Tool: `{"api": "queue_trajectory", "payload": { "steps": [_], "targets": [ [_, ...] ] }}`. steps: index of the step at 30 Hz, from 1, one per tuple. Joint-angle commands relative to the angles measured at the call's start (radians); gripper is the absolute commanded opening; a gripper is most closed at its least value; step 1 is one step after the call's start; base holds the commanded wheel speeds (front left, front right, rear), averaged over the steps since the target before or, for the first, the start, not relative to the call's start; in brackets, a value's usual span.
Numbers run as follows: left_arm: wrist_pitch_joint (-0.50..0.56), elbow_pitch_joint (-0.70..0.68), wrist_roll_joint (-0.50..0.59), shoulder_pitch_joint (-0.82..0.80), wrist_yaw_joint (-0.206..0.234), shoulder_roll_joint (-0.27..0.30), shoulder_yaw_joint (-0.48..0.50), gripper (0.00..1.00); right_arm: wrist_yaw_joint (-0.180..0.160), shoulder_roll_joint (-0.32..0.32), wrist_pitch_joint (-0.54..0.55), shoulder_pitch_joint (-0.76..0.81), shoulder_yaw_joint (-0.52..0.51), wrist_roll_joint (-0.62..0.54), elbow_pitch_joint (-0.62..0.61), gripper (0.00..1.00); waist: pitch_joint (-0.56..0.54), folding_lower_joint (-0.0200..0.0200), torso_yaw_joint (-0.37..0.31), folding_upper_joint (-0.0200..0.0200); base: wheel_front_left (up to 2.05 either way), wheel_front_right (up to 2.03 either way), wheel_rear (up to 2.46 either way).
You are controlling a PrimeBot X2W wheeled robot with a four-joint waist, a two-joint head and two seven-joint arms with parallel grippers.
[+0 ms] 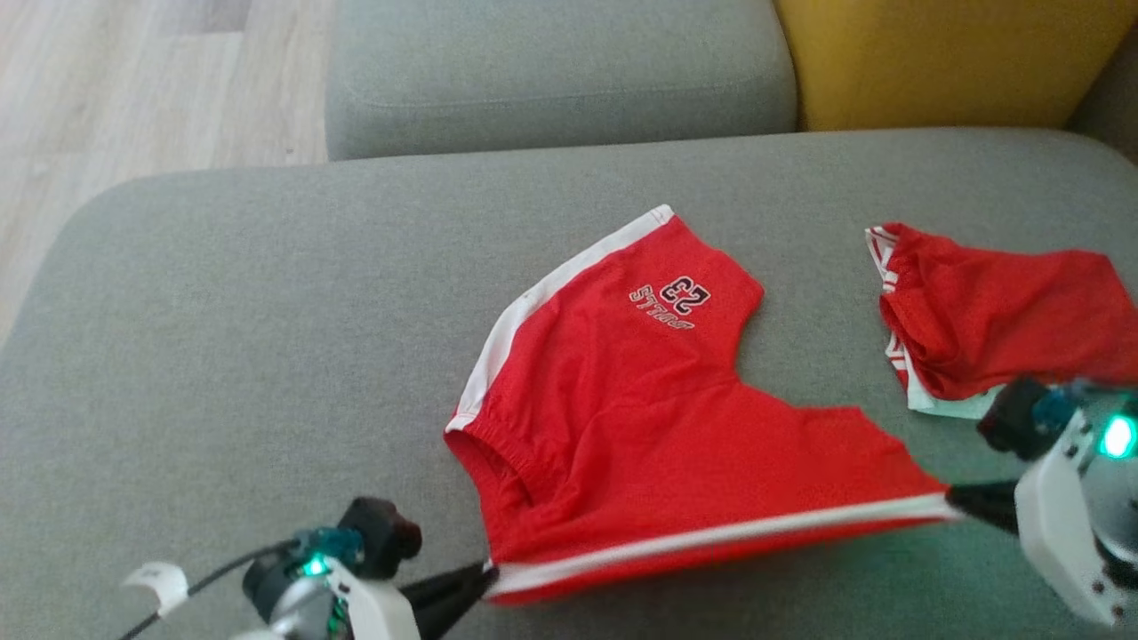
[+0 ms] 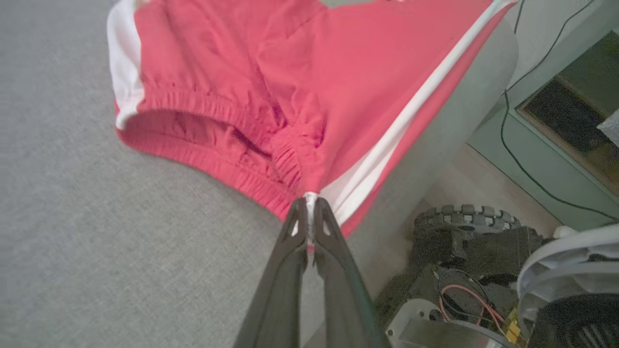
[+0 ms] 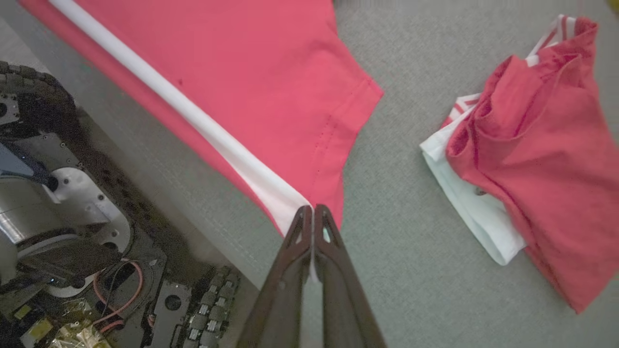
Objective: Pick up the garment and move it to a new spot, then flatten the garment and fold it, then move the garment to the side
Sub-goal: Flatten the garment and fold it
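The red shorts (image 1: 640, 418) lie on the grey cushion (image 1: 222, 311), their near edge stretched between the left fingers (image 1: 449, 591) and the right fingers (image 1: 982, 505), each pair pinching a corner. If the pull is uneven, a thin corner can slip out and the cloth may bunch

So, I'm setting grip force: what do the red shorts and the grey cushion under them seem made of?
Red shorts: probably soft matte cotton-like jersey; it creases and gathers at the waist. Grey cushion: likely woven upholstery fabric, matte, with flecked weave.
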Motion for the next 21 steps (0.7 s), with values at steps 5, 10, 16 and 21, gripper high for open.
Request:
{"api": "queue_trajectory", "payload": {
  "steps": [5, 10, 16, 21],
  "targets": [
    [-0.014, -0.047, 0.006, -0.096, 0.041, 0.055, 0.100, 0.00, -0.001, -0.046, -0.038, -0.111, -0.024, -0.002, 0.018, 0.00, 0.046, 0.0001, 0.007, -0.0001, 0.00, 0.00, 0.00],
    [-0.029, -0.041, 0.017, -0.192, 0.043, 0.031, 0.148, 0.00, -0.001, -0.003, -0.048, -0.264, -0.027, -0.036, 0.055, 0.00, 0.120, 0.0001, 0.045, -0.0001, 0.00, 0.00, 0.00],
    [-0.038, 0.018, 0.028, -0.300, 0.010, -0.036, 0.161, 0.00, -0.001, 0.049, -0.035, -0.407, -0.022, -0.088, 0.125, 0.00, 0.204, 0.0001, 0.105, -0.0001, 0.00, 0.00, 0.00],
    [-0.051, 0.104, 0.041, -0.387, -0.031, -0.106, 0.155, 0.00, -0.001, 0.095, -0.004, -0.490, -0.020, -0.190, 0.150, 0.00, 0.281, 0.0001, 0.154, -0.0001, 0.00, 0.00, 0.00]
  ]
}}
